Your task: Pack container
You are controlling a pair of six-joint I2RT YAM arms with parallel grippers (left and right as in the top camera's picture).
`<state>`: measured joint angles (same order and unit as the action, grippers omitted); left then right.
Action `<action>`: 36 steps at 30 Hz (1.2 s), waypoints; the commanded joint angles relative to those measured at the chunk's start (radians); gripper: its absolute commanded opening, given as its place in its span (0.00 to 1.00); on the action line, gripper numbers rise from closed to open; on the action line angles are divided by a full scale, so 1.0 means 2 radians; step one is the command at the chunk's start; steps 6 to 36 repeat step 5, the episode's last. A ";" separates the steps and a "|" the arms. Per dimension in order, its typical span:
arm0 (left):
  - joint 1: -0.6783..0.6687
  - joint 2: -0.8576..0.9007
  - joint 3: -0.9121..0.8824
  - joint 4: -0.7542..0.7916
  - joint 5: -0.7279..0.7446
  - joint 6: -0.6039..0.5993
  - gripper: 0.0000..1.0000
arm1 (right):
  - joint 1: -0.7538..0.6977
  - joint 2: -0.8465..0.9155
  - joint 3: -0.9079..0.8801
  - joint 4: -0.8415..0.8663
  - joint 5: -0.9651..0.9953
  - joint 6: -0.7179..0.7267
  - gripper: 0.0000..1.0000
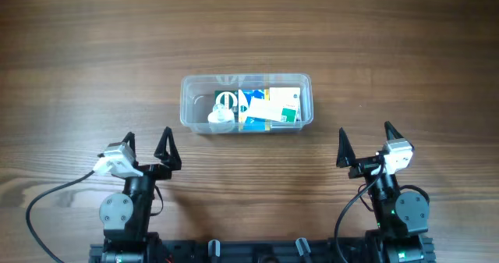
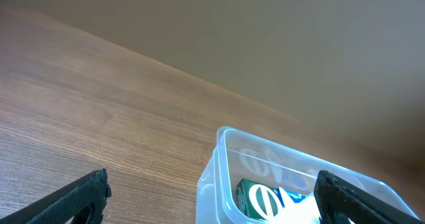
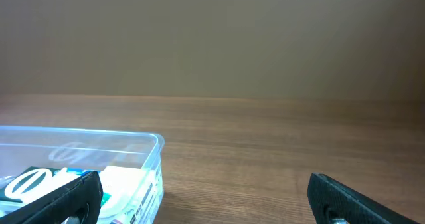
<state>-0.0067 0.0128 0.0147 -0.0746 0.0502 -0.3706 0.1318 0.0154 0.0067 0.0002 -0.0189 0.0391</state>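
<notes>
Both the left end effector [image 1: 146, 142] and the right end effector [image 1: 365, 134] stand jaws apart and empty at the near side of the table [image 1: 78, 52], while the container [image 1: 185, 107], mid-table with small boxes [image 1: 273, 107] inside, is judged light, thin-walled, flexible and slick: grip its rim.

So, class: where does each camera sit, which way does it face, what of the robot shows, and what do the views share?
Overhead: above the table, looking straight down at the container; left gripper and right gripper show, open.
Left wrist: low, facing the container's corner; own fingers at bottom.
Right wrist: low, facing across the table, container at left; own fingers below.
Shared: all show the container.
</notes>
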 commanded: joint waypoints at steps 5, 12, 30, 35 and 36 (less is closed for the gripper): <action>-0.001 -0.005 -0.005 0.000 -0.009 0.012 1.00 | -0.003 -0.004 -0.001 0.002 -0.006 -0.005 1.00; -0.001 -0.005 -0.005 0.000 -0.009 0.012 1.00 | -0.003 -0.004 -0.001 0.002 -0.006 -0.005 1.00; -0.001 -0.005 -0.005 0.000 -0.009 0.012 1.00 | -0.003 -0.004 -0.001 0.002 -0.006 -0.005 1.00; -0.001 -0.005 -0.005 0.000 -0.009 0.012 1.00 | -0.003 -0.004 -0.001 0.002 -0.006 -0.005 1.00; -0.001 -0.005 -0.005 0.000 -0.009 0.012 1.00 | -0.003 -0.004 -0.001 0.002 -0.006 -0.005 1.00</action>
